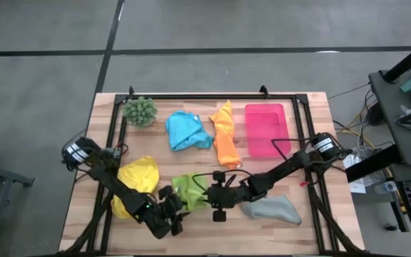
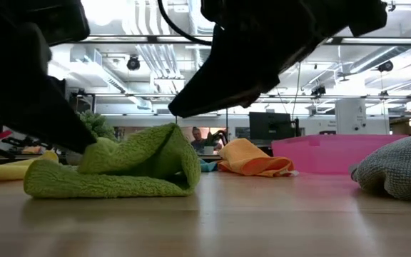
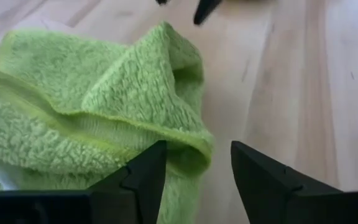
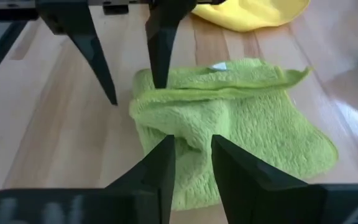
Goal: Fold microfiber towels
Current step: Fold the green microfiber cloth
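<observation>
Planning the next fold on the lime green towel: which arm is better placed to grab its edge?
Probably the left. The left gripper is open with the lime green towel edge at its fingertips; the right gripper is narrower, over the towel's right edge.

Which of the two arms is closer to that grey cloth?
The right. Its tool sits at the lime green towel, with the grey towel just beside that arm. The left tool is across the green towel, farther off.
</observation>
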